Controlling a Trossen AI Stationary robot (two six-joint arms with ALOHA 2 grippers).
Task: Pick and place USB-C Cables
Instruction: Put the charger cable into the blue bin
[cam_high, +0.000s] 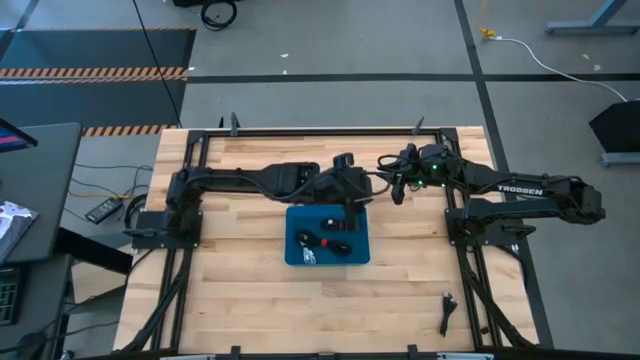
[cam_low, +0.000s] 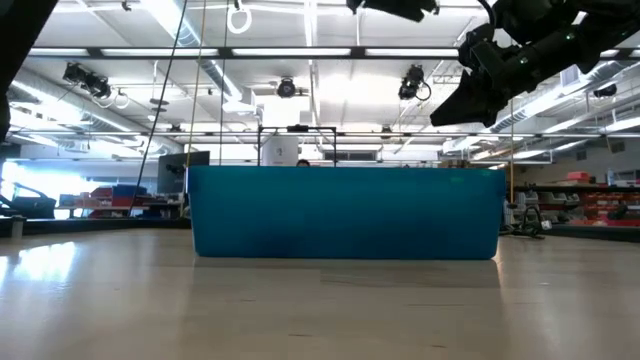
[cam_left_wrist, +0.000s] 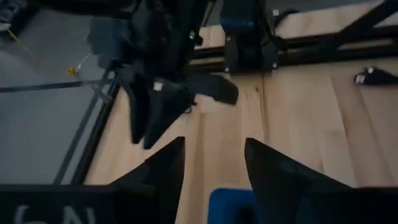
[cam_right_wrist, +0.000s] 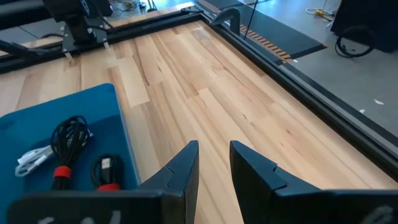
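Note:
The blue tray (cam_high: 327, 236) lies mid-table and fills the low view as a blue wall (cam_low: 345, 212). In it lie black coiled USB-C cables with red ties (cam_high: 322, 240); the right wrist view shows two of them (cam_right_wrist: 68, 143) (cam_right_wrist: 106, 172) beside a small white piece (cam_right_wrist: 32, 162). One more black cable (cam_high: 445, 314) lies on the wood near the table's near right corner. My left gripper (cam_left_wrist: 214, 168) hovers open over the tray's far edge (cam_high: 345, 195). My right gripper (cam_right_wrist: 214, 163) is open and empty, raised beyond the tray's far right corner (cam_high: 397, 188).
Black frame rails run along the table's edges (cam_high: 300, 132). The right arm's base (cam_high: 480, 215) stands right of the tray, the left arm's base (cam_high: 160, 222) at the left. Bare wood lies on the near side of the tray (cam_high: 320, 300). The two grippers are close together.

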